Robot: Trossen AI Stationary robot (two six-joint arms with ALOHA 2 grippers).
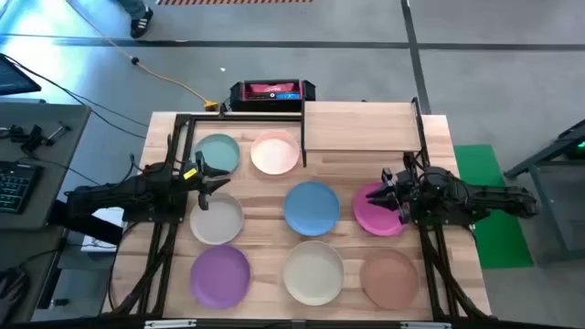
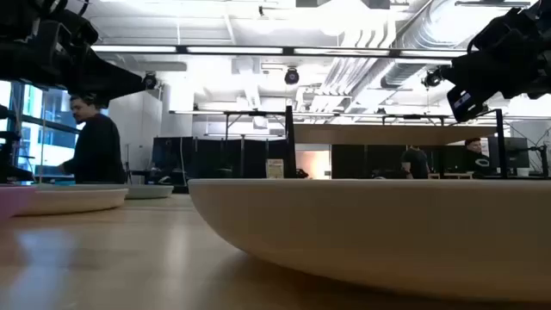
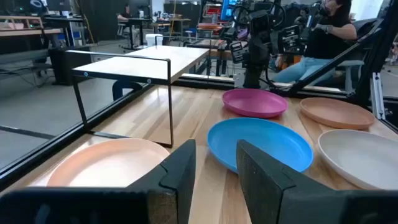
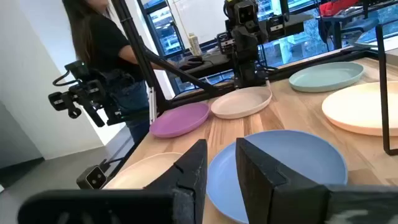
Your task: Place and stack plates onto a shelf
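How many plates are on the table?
8: teal plate, pink plate, grey plate, blue plate, magenta plate, purple plate, cream plate, brown plate. None visibly stacked.

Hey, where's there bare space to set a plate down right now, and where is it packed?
The shelf top is bare; nothing lies on it. Bare wood also shows between the shelf and the blue plate. The near rows are crowded: grey plate, purple plate, cream plate and brown plate sit close together.
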